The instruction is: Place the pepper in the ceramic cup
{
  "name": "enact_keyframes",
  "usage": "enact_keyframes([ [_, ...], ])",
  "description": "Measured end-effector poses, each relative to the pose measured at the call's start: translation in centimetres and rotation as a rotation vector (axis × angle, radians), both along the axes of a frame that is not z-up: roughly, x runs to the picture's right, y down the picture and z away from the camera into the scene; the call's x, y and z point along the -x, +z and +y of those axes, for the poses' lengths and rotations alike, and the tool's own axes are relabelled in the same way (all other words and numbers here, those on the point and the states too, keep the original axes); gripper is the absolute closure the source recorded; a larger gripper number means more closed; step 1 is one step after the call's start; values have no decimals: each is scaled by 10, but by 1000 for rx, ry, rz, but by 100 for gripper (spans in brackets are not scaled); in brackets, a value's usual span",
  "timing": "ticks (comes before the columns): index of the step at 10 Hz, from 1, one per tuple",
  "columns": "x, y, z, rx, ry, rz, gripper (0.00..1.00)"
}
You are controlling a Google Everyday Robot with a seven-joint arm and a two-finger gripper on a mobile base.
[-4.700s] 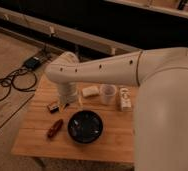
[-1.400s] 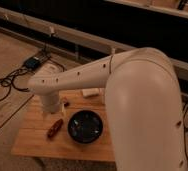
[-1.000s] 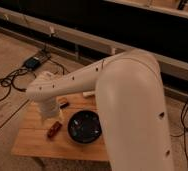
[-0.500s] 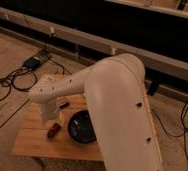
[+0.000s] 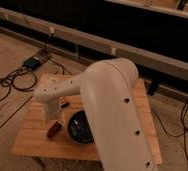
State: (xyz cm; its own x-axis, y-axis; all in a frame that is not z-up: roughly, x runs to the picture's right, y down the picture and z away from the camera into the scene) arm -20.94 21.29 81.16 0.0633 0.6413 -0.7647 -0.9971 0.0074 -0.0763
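The pepper (image 5: 53,131), small, dark red and glossy, lies on the wooden table (image 5: 37,142) near its front left, just left of the black bowl. My gripper (image 5: 52,120) hangs at the end of the white arm (image 5: 107,95), pointing down right above the pepper. It stands open with nothing in it, and I cannot tell whether it touches the pepper. The arm sweeps across the middle of the view and hides the ceramic cup.
A wide black bowl (image 5: 80,128) sits at the table's front centre. A small dark block (image 5: 64,104) lies behind the gripper. Black cables (image 5: 7,85) and a power box (image 5: 33,62) lie on the floor to the left. A dark wall with a rail runs behind.
The arm has swung further left and down, bringing the gripper from behind the pepper to just above it. The pepper and the bowl have stayed in place.
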Motion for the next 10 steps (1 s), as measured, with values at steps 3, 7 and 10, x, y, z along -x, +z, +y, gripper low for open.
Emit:
enact_keyframes([
  [3, 1, 9, 8, 25, -10, -2, 35],
  [7, -3, 18, 10, 39, -5, 5, 54],
  [10, -6, 21, 6, 37, 5, 2, 87],
])
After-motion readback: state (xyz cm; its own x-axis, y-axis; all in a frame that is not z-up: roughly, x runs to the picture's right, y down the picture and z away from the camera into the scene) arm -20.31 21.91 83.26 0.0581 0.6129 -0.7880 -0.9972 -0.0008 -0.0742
